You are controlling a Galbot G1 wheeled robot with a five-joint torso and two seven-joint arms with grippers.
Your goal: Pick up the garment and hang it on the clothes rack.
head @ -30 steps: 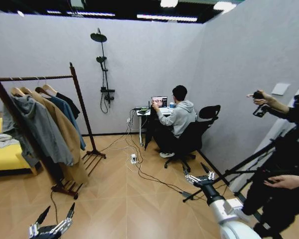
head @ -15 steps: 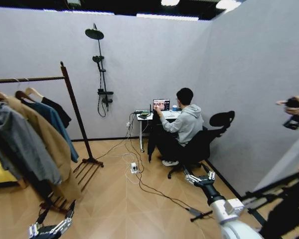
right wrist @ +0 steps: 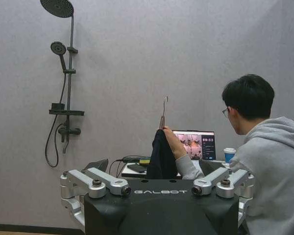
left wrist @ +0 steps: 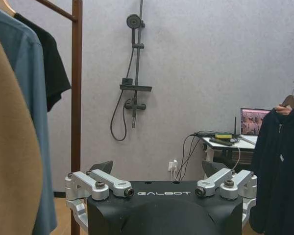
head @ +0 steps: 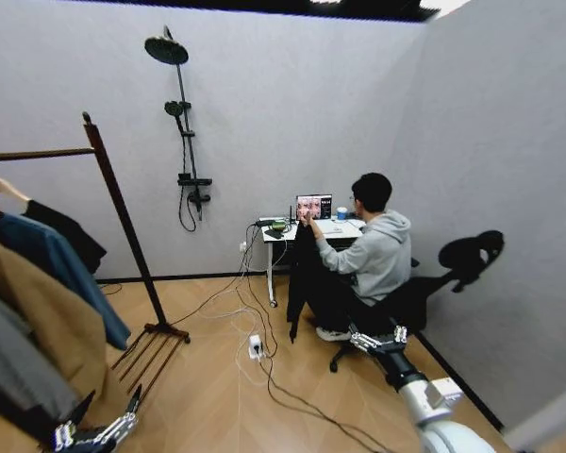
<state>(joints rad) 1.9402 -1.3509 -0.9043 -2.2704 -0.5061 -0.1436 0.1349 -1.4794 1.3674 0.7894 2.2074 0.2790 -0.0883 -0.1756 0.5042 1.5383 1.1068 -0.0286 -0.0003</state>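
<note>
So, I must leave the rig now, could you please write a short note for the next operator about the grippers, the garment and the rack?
Left gripper: open, empty, low in front of the robot near the rack's base.
Right gripper: open, empty, stretched forward toward the desk.
Garment: black, on a hanger, held up by the seated person's hand beside the desk.
Clothes rack: on the robot's left, already carrying other clothes.
Done: nothing gripped yet.
Left: take the garment, hang it on the rail.

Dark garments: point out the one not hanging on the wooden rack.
The long black garment held up by its hanger beside the desk; the short black one hangs on the clothes rack.
</note>
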